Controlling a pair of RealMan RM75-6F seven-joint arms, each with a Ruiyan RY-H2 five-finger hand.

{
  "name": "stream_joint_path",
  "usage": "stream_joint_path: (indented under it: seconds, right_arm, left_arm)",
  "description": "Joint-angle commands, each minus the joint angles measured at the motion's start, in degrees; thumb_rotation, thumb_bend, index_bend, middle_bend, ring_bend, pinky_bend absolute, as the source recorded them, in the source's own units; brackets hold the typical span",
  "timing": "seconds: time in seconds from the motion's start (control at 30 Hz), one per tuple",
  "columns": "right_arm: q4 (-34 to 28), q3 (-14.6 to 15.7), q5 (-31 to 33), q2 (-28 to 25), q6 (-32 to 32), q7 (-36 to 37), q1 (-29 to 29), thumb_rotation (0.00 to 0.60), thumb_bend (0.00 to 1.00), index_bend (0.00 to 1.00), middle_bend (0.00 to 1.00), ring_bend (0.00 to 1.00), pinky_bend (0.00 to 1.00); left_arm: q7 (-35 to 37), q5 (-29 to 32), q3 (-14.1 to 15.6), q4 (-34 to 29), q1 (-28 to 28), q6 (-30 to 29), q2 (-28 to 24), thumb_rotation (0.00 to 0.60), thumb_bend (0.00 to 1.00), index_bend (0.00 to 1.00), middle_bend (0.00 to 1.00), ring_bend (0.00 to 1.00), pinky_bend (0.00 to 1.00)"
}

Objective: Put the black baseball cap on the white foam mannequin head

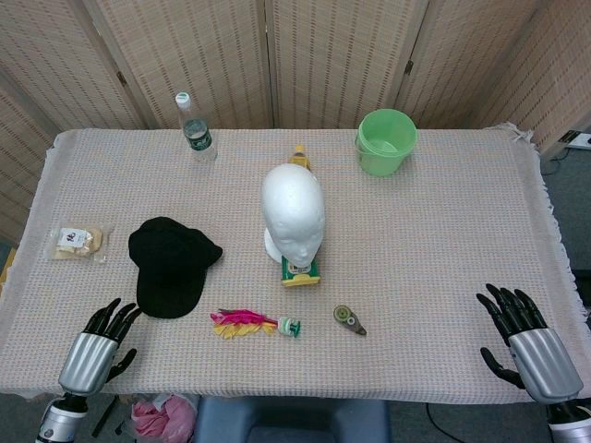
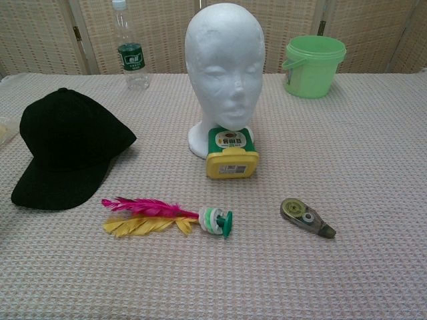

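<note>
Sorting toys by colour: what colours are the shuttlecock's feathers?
Pink and yellow feathers, clearest in the chest view.

Bare cloth is lying open between the left hand [image 1: 95,353] and the cap [image 1: 171,264]. The yellow tub [image 1: 300,270] and feather toy [image 1: 251,324] are crowding the foam head's [image 1: 293,214] front.

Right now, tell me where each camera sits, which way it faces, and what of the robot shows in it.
Head view: high up, looking steeply down on the whole table; the left robot hand and right robot hand show at the near edge.
Chest view: low at the table's near edge, facing forward and slanting down across it; no part of the robot shows.
Both share the black cap and mannequin head.
</note>
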State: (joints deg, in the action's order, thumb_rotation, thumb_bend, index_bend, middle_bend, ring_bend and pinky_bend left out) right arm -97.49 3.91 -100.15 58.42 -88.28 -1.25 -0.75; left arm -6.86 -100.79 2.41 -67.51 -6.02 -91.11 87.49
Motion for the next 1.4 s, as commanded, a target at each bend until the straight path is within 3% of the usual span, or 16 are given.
stream_joint_path:
  seconds: [0.03, 0.5, 0.87, 1.4]
  right_arm:
    - [-0.01, 0.00, 0.00, 0.00, 0.09, -0.04, -0.07, 0.600, 0.28, 0.00, 0.00, 0.00, 0.00]
    - [0.12, -0.11, -0.11, -0.78, -1.29, 1.52, 0.28, 0.600, 0.28, 0.00, 0.00, 0.00, 0.00]
    - [0.26, 0.09, -0.71, -0.89, -2.12, 1.74, 0.67, 0.600, 0.28, 0.00, 0.00, 0.00, 0.00]
    - [0.31, 0.17, -1.15, -1.17, -3.28, 2.32, 1.21, 0.600, 0.28, 0.00, 0.00, 0.00, 0.00]
  left_arm:
    - [0.55, 0.03, -1.09, 3.58, -1.58, 0.69, 3.08, 0.600, 0.30, 0.23, 0.26, 0.14, 0.24]
    - [-3.78, 3.09, -2.68, 5.71, -5.66, 6.59, 6.55, 0.600, 0.30, 0.26, 0.33, 0.17, 0.25]
    - [-6.80, 3.72, -3.55, 15.82, -6.58, 4.22, 14.13, 0.600, 0.30, 0.25, 0.33, 0.16, 0.25]
    - [-6.49, 4.92, -3.43, 23.44, -8.20, 4.21, 18.98, 0.600, 0.30, 0.25, 0.33, 0.16, 0.25]
